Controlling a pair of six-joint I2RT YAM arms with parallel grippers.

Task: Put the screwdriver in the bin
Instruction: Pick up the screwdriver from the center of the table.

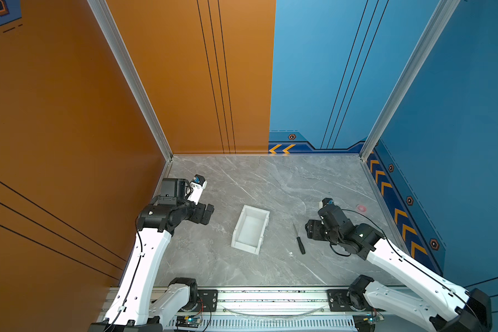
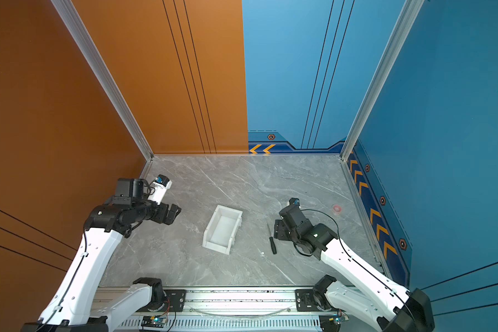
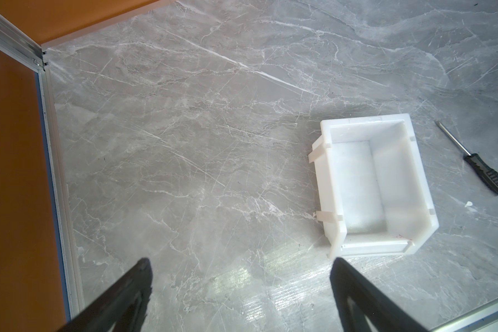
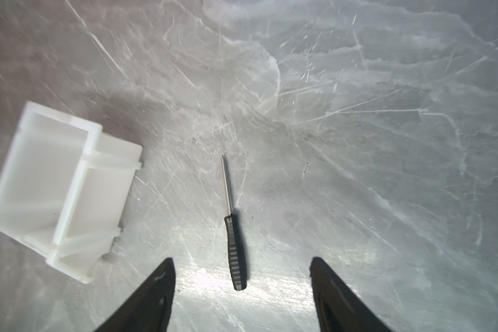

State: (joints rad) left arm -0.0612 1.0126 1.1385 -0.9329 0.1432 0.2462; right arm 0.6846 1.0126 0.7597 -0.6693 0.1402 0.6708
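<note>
Right gripper (image 4: 242, 258) is hanging open and empty, straddling the screwdriver (image 4: 231, 230) handle, lining up a grab.

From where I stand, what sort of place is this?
Probably a robot test booth: a left arm and right arm bolted to a metal rail, and a table boxed in by an orange wall and blue wall, holding a screwdriver and white bin.

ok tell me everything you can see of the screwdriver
The screwdriver is small and slim: black ribbed handle, seemingly plastic, and a thin grey metal shaft. It lies flat on the grey marble-look table beside the white bin, clear of it, touched by nothing else, shaft pointing away from the robot.
</note>
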